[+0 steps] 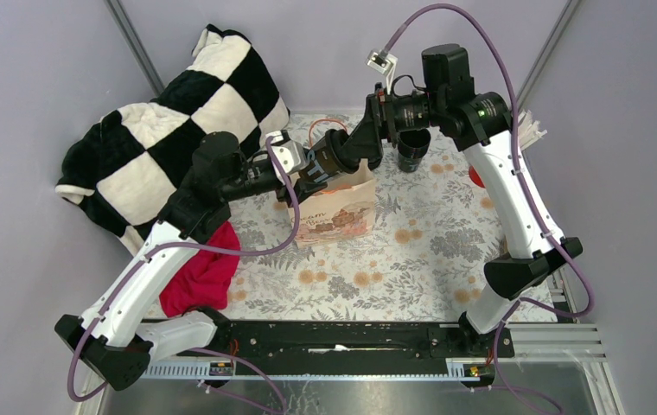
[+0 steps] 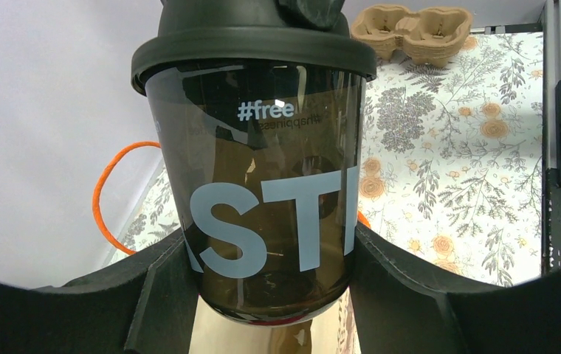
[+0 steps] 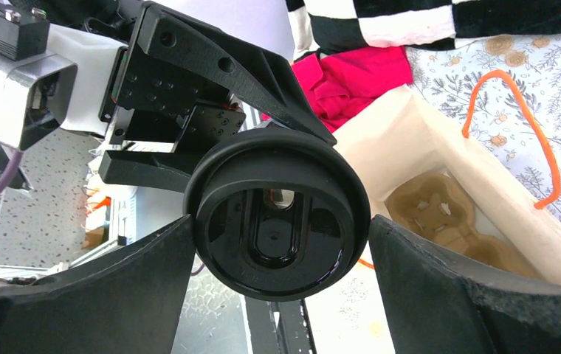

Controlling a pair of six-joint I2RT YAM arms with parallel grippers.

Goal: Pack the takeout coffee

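Holding the takeout coffee (image 2: 263, 169)
My left hand (image 2: 270, 247) is clamping it; my right hand (image 3: 281, 228) is gaping around its lid (image 3: 277, 188).

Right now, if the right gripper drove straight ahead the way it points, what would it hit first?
The black lid of the takeout coffee, held by the left gripper. It sits squarely between the right gripper's open fingers; the gap ahead is hard to judge.

Small dark, smoky-translucent takeout coffee (image 2: 263, 162), round black lid pressed on, white "#free" and big block letters across the wall. Clamped by the lower wall in the left gripper (image 2: 266, 254); lid top squarely facing the right gripper (image 3: 281, 228), between its spread jaws.
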